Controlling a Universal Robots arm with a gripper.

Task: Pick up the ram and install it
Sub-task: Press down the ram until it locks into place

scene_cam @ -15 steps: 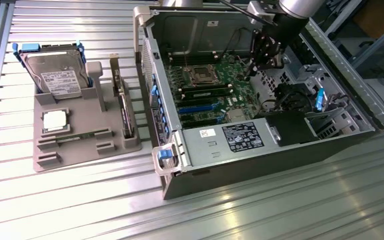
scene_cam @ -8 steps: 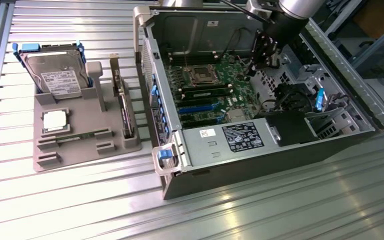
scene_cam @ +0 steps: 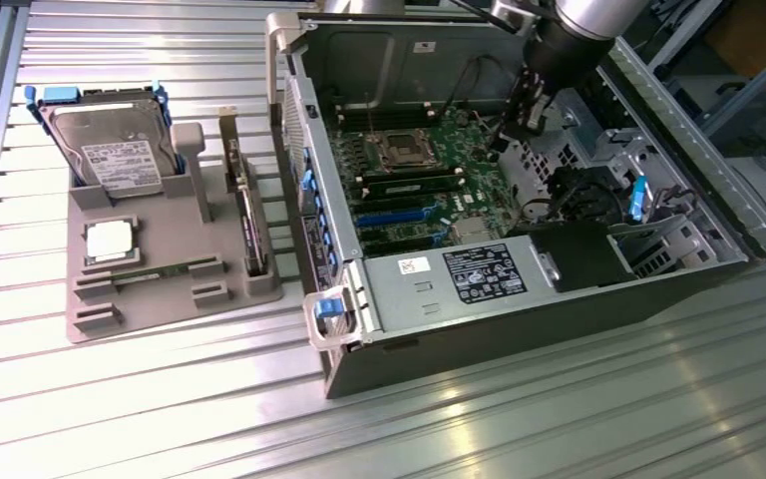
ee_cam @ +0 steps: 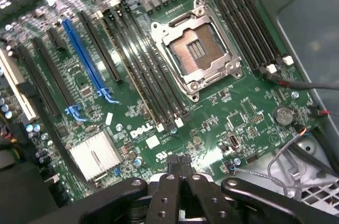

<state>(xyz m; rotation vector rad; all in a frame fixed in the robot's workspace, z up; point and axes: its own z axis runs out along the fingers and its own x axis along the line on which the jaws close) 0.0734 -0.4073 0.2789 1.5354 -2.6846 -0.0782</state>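
Note:
The ram (scene_cam: 160, 271) is a thin green stick lying flat in a slot of the grey holder block (scene_cam: 157, 299), at the exterior view's left, outside the computer. My gripper (scene_cam: 517, 132) hangs inside the open computer case (scene_cam: 517, 299), far from the ram, above the back part of the green motherboard (scene_cam: 417, 170). In the wrist view the gripper (ee_cam: 183, 168) is shut, its black fingers pressed together with nothing between them. Below it lie the open CPU socket (ee_cam: 197, 52) and the long black memory slots (ee_cam: 151, 78) beside it.
The holder block also carries a hard drive (scene_cam: 115, 150), a square silver CPU (scene_cam: 111, 239) and an upright expansion card (scene_cam: 244, 205). Inside the case are a silver-grey power supply (scene_cam: 483, 271), loose cables (scene_cam: 582, 190), a blue slot (ee_cam: 87, 54) and a silver heatsink (ee_cam: 95, 152).

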